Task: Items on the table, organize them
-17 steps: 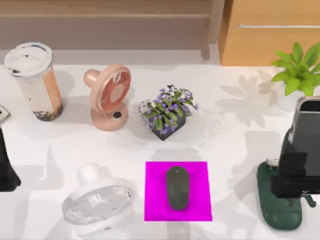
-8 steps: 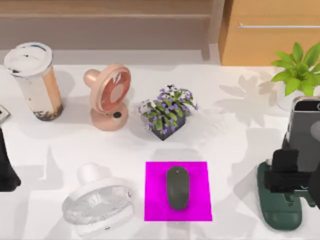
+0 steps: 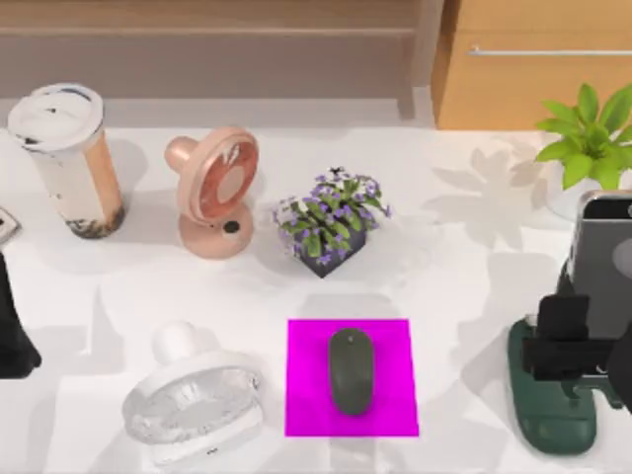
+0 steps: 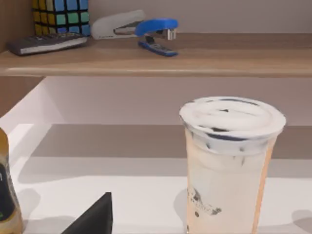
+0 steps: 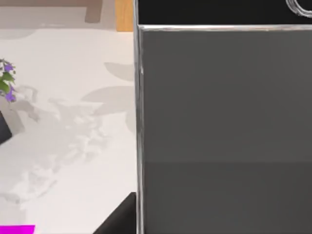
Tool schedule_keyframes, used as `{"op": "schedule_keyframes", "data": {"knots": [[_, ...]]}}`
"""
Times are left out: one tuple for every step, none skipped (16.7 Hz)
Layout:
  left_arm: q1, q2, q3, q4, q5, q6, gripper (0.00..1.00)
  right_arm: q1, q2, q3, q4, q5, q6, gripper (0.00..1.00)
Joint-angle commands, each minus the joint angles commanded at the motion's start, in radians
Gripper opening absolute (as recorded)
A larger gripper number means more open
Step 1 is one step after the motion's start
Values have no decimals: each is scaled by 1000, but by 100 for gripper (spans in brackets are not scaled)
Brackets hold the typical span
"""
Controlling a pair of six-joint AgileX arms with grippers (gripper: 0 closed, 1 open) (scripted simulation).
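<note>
While held upright at lower right, black-screened silver-edged smartphone (image 3: 605, 259) sits clamped in right gripper (image 3: 565, 348) fingers over dark green stand (image 3: 549, 405), presumably for docking; left gripper (image 3: 12, 331) fingers: cannot tell.

White table (image 3: 464, 286): cup (image 3: 67, 158), fans, plants, magenta pad (image 3: 395, 395).

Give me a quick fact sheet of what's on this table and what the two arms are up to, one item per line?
mouse: lying on the magenta pad
drink cup: upright, far left of the table
smartphone: upright at the right edge, above the dark green stand
right gripper: at the smartphone's lower part
left arm: parked at the left edge
pink fan: beside the cup
white fan: left of the pad
flowering plant: centre
</note>
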Motion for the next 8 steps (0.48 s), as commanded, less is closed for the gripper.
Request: {"op": "schedule_keyframes", "data": {"knots": [[0,0,0,0,0,0,100,0,0,0,0,0,0,75],[0,0,0,0,0,0,100,0,0,0,0,0,0,83],[0,0,0,0,0,0,100,0,0,0,0,0,0,90],[0,0,0,0,0,0,100,0,0,0,0,0,0,98],[0,0,0,0,0,0,100,0,0,0,0,0,0,100],[0,0,0,0,0,0,100,0,0,0,0,0,0,100],[0,0,0,0,0,0,100,0,0,0,0,0,0,100],[0,0,0,0,0,0,100,0,0,0,0,0,0,100]]}}
